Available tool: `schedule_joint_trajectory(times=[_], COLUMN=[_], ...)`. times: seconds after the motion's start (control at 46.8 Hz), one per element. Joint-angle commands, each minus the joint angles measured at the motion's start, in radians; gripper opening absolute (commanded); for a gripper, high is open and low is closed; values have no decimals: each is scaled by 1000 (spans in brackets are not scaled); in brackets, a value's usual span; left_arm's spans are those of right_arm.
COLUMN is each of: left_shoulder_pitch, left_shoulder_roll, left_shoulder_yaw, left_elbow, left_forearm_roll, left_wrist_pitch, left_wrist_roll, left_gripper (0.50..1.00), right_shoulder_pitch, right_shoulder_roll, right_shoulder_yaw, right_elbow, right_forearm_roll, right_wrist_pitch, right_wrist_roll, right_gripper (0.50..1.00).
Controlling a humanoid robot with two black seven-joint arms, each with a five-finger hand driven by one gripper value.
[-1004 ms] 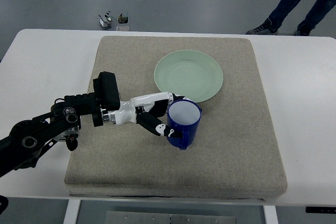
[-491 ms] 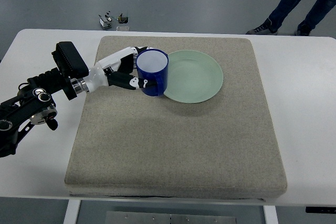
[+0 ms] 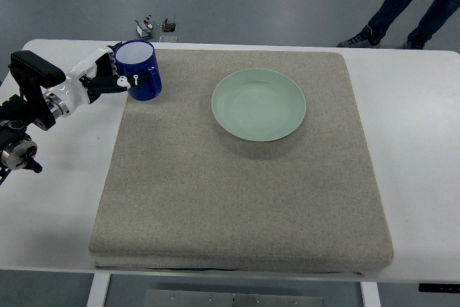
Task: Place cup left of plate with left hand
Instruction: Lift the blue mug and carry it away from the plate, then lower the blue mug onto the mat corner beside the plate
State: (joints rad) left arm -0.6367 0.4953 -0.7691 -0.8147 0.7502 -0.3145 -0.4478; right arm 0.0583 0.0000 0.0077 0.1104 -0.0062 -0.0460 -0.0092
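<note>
A dark blue cup (image 3: 140,70) with a white inside is upright at the far left corner of the beige mat (image 3: 237,199), held by my left hand (image 3: 115,75), whose white and black fingers are shut on its left side. Whether the cup touches the mat I cannot tell. The pale green plate (image 3: 259,104) lies flat on the mat's far middle, well to the right of the cup with a wide gap between them. My left arm comes in from the left edge over the white table (image 3: 50,199). No right arm shows.
Small metal parts (image 3: 154,26) lie on the floor beyond the table's far edge. A person's legs in jeans (image 3: 413,1) stand at the top right, off the table.
My left hand carried the cup from the plate's near edge up and far to the left, past the plate's left rim, to the mat's far left corner. The plate stayed put.
</note>
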Motion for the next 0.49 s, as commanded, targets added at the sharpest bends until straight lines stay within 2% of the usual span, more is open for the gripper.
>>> schedule_joint_trajectory(times=[0.0,0.47], left_shoulder_pitch=[0,9], left_shoulder_roll=[-3,-17], left_shoulder_yaw=[4,19], left_elbow=[2,65], left_forearm_roll=[0,0], left_wrist_pitch=[12,34], left_wrist_roll=[-3,-12], left_gripper=[500,500], right_shoulder_pitch=[0,0], right_shoulder_roll=[0,0], right_shoulder_yaw=[0,0], right_elbow=[0,0], right_forearm_roll=[0,0], right_wrist_pitch=[0,0], right_wrist_roll=[0,0], right_gripper=[934,934])
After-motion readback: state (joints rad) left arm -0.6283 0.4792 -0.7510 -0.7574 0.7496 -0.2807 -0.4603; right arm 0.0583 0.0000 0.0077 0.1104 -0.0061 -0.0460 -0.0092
